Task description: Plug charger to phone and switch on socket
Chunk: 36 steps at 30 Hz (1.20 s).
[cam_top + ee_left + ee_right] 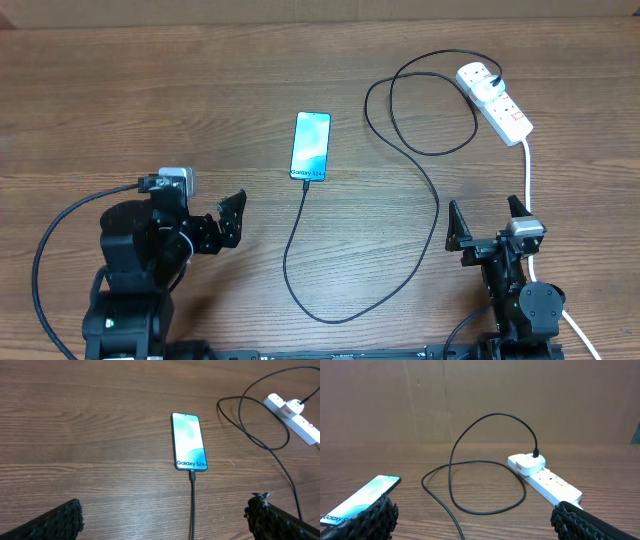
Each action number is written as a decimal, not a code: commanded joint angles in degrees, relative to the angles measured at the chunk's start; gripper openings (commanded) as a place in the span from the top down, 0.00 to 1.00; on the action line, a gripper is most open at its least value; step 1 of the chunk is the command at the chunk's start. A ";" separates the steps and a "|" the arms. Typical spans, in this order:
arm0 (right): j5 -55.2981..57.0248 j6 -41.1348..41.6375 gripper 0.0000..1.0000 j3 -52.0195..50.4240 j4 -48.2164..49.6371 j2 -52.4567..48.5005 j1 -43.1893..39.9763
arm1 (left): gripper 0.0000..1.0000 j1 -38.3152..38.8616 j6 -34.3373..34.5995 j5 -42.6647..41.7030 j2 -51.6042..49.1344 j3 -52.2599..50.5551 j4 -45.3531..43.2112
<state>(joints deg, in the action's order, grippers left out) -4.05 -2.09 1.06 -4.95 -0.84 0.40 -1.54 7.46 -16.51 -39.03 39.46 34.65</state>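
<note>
Along the lower edge of the overhead view, the left claw (203, 207) and right claw (487, 222) gape, released and empty. Mid-frame on the bench (120, 100), the charger (192, 505) sits in the phone (311, 146). Upper right, its white head is in the socket (497, 103); the switch state is unclear, so that step may remain

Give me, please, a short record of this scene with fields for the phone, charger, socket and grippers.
phone: lying flat, screen up
charger: tip at phone's bottom edge, white head in socket
socket: far right; switch state unclear
left gripper: open, empty, short of phone
right gripper: open, empty
</note>
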 commanded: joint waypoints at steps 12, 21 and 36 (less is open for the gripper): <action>0.55 0.35 0.00 -0.59 0.31 0.68 -0.11 | 0.00 -0.33 -1.01 -2.84 18.78 -15.32 -12.61; 0.55 0.35 0.00 -0.59 0.33 0.68 -0.11 | 0.00 -0.33 -0.61 -2.38 28.41 -24.96 -18.75; 0.52 0.35 0.00 -0.59 0.33 0.68 -0.11 | 0.00 -0.31 -0.07 4.94 34.38 -26.29 -19.50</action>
<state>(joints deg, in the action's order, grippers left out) -4.03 -2.13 1.06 -4.95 -0.84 0.40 -1.54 7.29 -14.79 -6.57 13.78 15.46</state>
